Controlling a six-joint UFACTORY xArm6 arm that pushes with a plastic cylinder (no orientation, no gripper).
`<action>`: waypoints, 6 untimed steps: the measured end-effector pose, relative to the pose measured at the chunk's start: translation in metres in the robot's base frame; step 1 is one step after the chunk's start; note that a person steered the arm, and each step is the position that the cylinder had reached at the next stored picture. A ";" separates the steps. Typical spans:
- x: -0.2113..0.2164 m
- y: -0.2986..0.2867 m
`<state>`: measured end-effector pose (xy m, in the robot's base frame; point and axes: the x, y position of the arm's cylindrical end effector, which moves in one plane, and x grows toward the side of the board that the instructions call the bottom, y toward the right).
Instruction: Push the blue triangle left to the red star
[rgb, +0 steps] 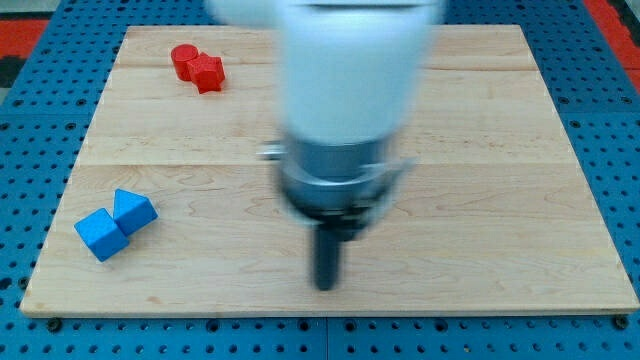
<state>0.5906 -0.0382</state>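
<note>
Two blue blocks sit touching at the view's lower left: a blue cube (100, 235) and, up and to its right, a second blue block (134, 210) that looks like the blue triangle. Two red blocks touch at the view's top left: a red round block (183, 60) and a red star-like block (208, 73). My tip (325, 286) is near the board's bottom middle, far to the right of the blue blocks and touching no block.
The wooden board (480, 200) lies on a blue perforated table (610, 120). The arm's blurred white and grey body (345, 110) hides the board's upper middle.
</note>
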 end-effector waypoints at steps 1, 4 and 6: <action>-0.004 -0.061; -0.059 -0.188; -0.114 -0.119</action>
